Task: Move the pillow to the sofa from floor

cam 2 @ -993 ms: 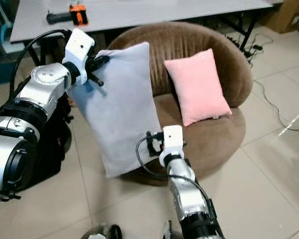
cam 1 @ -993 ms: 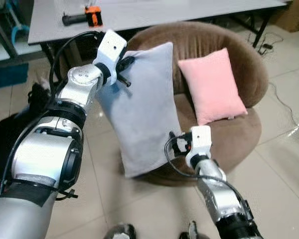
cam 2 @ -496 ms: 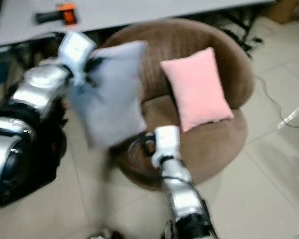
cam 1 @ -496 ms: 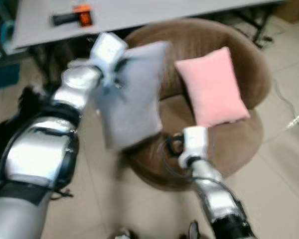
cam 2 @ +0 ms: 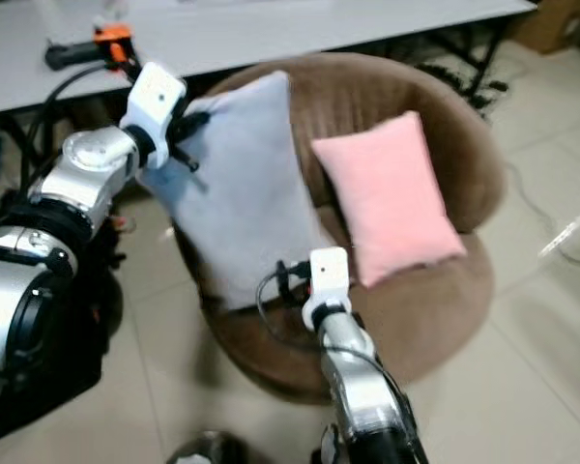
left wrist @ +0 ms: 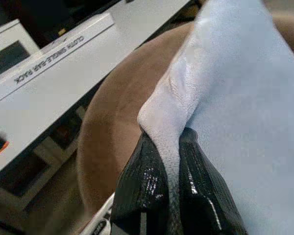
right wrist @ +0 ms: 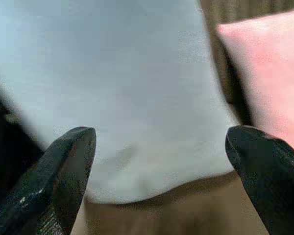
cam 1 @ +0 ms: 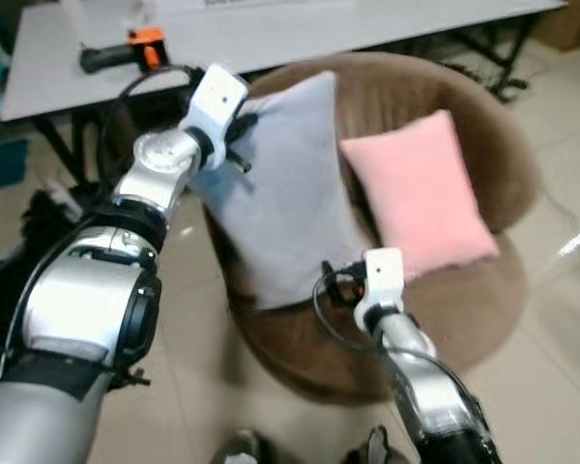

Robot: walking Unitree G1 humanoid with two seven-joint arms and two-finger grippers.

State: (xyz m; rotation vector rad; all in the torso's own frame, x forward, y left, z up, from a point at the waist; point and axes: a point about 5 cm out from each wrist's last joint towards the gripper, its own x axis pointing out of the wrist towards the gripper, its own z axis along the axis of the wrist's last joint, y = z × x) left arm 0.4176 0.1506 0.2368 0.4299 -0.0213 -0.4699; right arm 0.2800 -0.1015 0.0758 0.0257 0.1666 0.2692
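A tiled floor (cam 1: 551,387) and a grey bench (cam 1: 300,29) across the top frame the eye views. At centre, the grey pillow (cam 1: 290,203) leans in the brown sofa (cam 1: 483,309) beside a pink pillow (cam 1: 420,188).

Left wrist view: the left tool (left wrist: 169,181) is clenched on the pillow's corner; letting go remains.

Right wrist view: the right tool (right wrist: 159,161) gapes, holding nothing.

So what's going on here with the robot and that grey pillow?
The robot is putting a grey pillow onto the round brown sofa. Its left gripper is pinched shut on the pillow's top corner, holding it upright over the seat beside a pink pillow that leans on the backrest. The right gripper is open just in front of the grey pillow's lower edge, gripping nothing. The lower edge looks to be at the seat, but the corner is not yet released.
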